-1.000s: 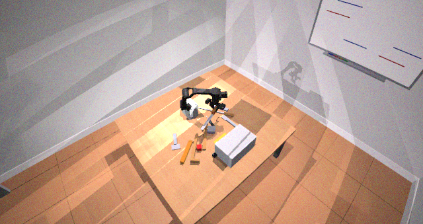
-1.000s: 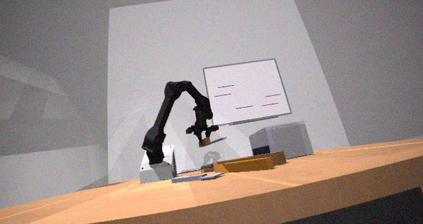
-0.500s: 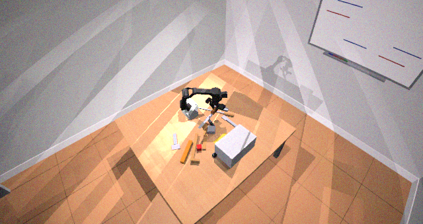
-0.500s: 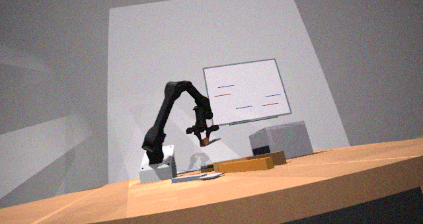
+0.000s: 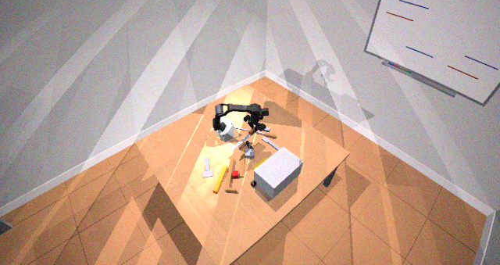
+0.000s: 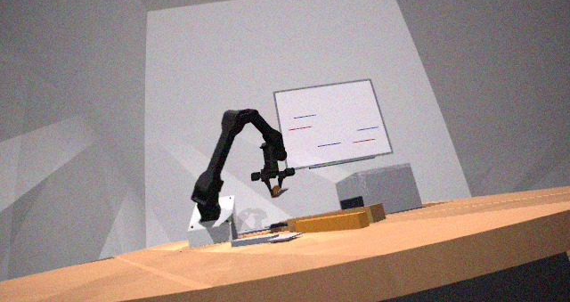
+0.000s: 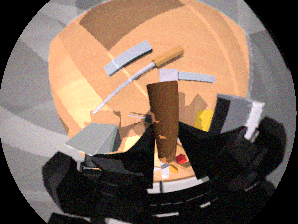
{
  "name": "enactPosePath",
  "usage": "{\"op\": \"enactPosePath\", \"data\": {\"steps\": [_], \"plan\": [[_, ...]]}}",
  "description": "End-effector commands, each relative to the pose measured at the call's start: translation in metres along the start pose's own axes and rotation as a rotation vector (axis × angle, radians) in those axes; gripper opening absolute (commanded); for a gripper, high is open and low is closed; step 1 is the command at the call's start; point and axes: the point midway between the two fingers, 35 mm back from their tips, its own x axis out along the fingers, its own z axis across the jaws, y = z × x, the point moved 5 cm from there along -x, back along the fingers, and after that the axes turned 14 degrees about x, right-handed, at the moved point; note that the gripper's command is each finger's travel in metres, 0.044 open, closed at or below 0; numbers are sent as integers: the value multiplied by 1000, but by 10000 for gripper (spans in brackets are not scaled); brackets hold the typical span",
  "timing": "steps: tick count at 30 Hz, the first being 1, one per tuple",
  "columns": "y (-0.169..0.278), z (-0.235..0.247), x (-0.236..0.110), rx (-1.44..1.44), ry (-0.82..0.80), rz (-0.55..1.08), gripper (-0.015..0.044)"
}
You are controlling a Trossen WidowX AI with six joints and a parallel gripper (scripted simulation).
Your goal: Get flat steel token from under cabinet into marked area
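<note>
One black robot arm [image 6: 223, 159] stands on a pale grey base [image 6: 196, 235] at the back of a wooden worktop [image 6: 401, 248], in the corner of a room with a tiled floor. One whiteboard [image 6: 331, 121] hangs on the wall.

The arm's single hand [image 6: 272, 183] hangs in the air above the worktop, closed on one tool with a brown wooden handle [image 7: 164, 112]. In the wrist view the handle runs straight out from between the fingers, and its squared-off far end shows plainly.

One grey cabinet [image 5: 278, 171], a plain box, sits on the worktop well apart from the hand. One small dark piece [image 5: 253, 183] shows at its lower front corner.

Several loose tools lie on the worktop between the arm and the cabinet. From above, one yellow bar [image 5: 219, 179] lies beside one wooden T-shaped stick [image 5: 231, 179], with one small red cube [image 5: 235, 173] just beside them. One pale flat scraper [image 5: 207, 168] lies to their left. Nearer the arm lie about three thin grey strips [image 5: 270, 142] and one dark grey piece [image 5: 250, 152]; they are too small to name.

The steel token cannot be seen in any view.
</note>
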Motion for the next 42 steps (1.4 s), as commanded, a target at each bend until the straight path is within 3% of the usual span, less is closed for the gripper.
{"op": "enactPosePath", "data": {"steps": [1,26,42], "plan": [[0,0,-2,29,7,-2,0],[-26,8,-2,94,7,-5,0],[-25,8,-2,-25,7,-4,0]]}}
